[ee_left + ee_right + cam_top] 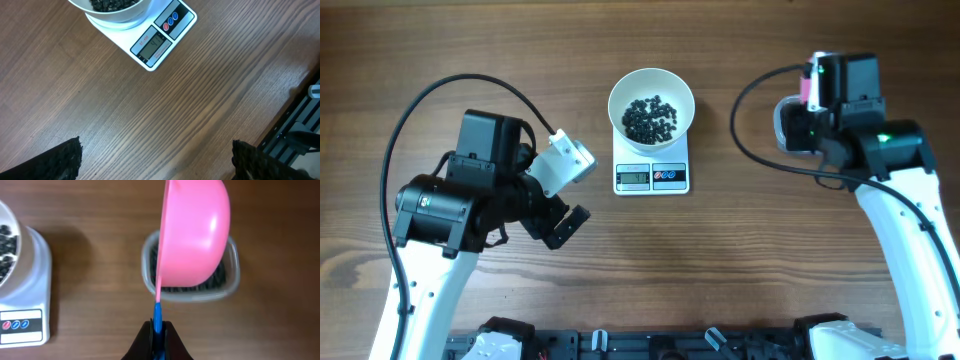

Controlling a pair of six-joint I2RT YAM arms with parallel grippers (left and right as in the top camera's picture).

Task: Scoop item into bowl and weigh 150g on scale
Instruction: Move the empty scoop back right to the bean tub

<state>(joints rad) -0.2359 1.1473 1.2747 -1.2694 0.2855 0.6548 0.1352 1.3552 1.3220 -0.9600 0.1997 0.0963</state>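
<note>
Right wrist view: right hand (157, 330) clamped on the blue handle of the pink scoop (195, 235), cup on edge over the clear tub (234, 277), probably lined up to dig. The beads (650, 120) sit in the bowl (620, 100) on the scale (651, 178), display unreadable. Empty left hand (157, 162) spread wide, parked over the surface (210, 100), out of the way.
</note>
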